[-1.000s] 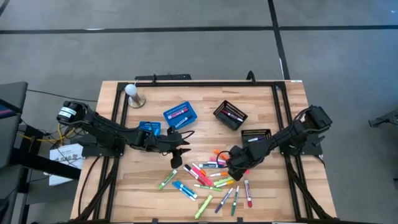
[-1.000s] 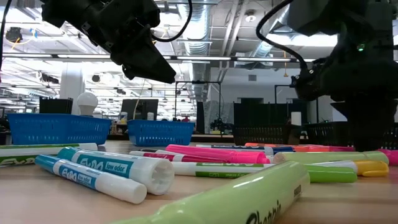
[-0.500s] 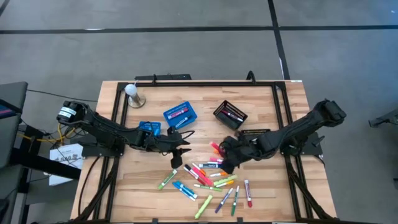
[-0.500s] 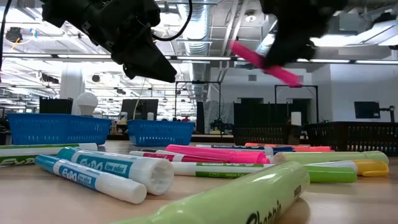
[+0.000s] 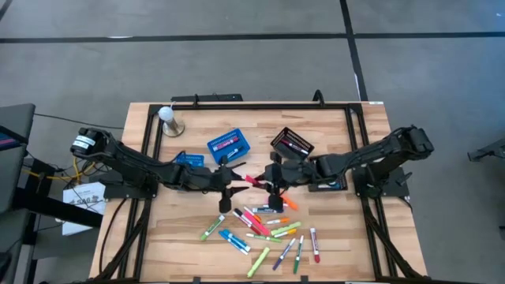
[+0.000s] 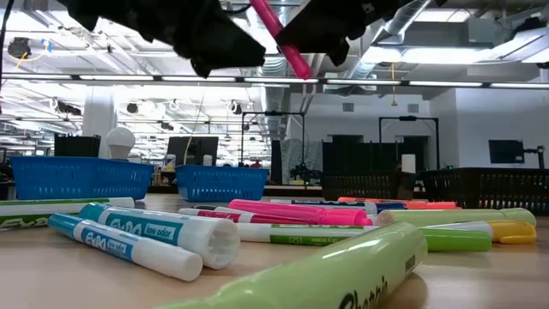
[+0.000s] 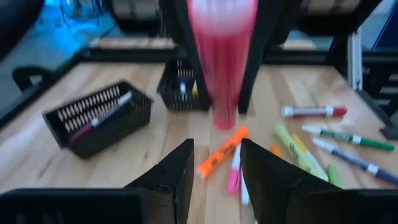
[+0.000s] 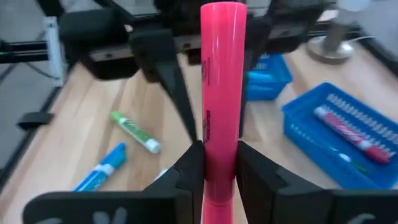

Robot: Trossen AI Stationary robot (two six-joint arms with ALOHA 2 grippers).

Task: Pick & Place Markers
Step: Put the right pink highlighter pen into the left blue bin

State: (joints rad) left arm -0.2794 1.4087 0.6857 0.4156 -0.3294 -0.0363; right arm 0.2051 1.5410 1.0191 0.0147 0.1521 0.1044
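Markers (image 5: 268,229): roughly fifteen loose on my bench (image 5: 355,244). Blue baskets (image 5: 228,145): two. Black mesh baskets (image 5: 292,146): two. Both my arms reach toward centre. My right gripper (image 5: 272,180) clamps one pink marker (image 8: 221,93) aloft; my left gripper (image 5: 231,189) stands parted, empty, facing it.

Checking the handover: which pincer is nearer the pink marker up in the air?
Right. The right pincer is shut on the pink marker, holding it above the table. The left pincer is open, facing the marker's free end, just short of it.
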